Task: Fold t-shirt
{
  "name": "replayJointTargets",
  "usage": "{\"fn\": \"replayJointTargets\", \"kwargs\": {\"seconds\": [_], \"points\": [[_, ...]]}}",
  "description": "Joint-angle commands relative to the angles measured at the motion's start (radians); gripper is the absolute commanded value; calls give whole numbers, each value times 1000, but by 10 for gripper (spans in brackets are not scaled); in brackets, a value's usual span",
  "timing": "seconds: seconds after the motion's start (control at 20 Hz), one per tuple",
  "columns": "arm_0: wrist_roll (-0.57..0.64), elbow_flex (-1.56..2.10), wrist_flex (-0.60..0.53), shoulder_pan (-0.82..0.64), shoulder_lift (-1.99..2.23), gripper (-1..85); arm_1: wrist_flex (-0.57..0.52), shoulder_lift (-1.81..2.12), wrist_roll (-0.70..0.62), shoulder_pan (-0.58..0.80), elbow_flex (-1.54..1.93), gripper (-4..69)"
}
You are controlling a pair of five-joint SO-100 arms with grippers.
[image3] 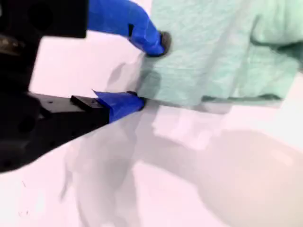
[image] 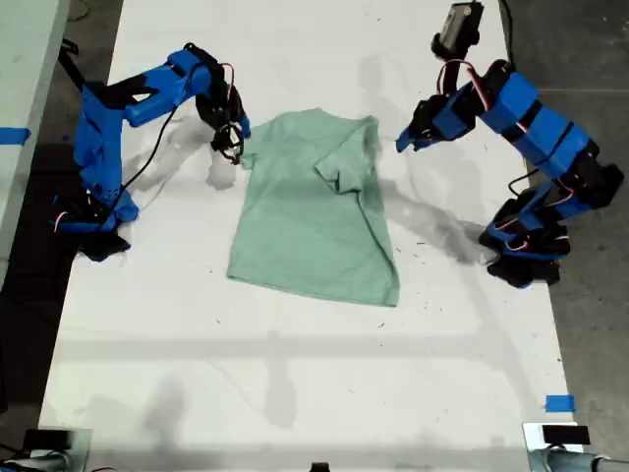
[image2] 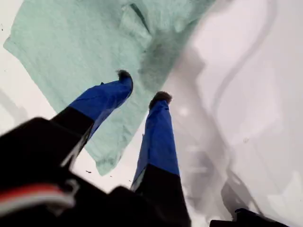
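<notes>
The pale mint-green t-shirt (image: 305, 216) lies flat on the white table (image: 295, 383), with one sleeve folded in over its body on the exterior view's right. My first gripper (image: 403, 145) (image2: 142, 87) hangs open above the t-shirt (image2: 71, 42), near its edge on the exterior view's right, holding nothing. My second gripper (image: 234, 138) (image3: 149, 71) is low at the shirt's upper corner on the exterior view's left. It is open, with one fingertip (image3: 161, 42) over the t-shirt (image3: 213, 47) and the other at the table beside the cloth's edge.
Blue tape marks sit on the table near the exterior view's lower right (image: 559, 403) and on a surface at its left edge (image: 12, 135). Small devices (image: 555, 438) stand at the table's near corners. Dark floor borders the table on both sides.
</notes>
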Motion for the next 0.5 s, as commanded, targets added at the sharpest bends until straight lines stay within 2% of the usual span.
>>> {"fn": "replayJointTargets", "kwargs": {"seconds": [0.0, 0.1, 0.3, 0.45], "points": [[-12, -94, 60, -20, -32, 43, -35, 66, -2, 5, 3, 122], [3, -124, 83, -20, -55, 0, -41, 67, -5, 14, 15, 119], [25, -161, 120, -32, -12, 0, -46, 67, -9, 17, 23, 114], [48, -270, 190, -104, 78, 0, -46, 78, -6, 18, 35, 112]]}}
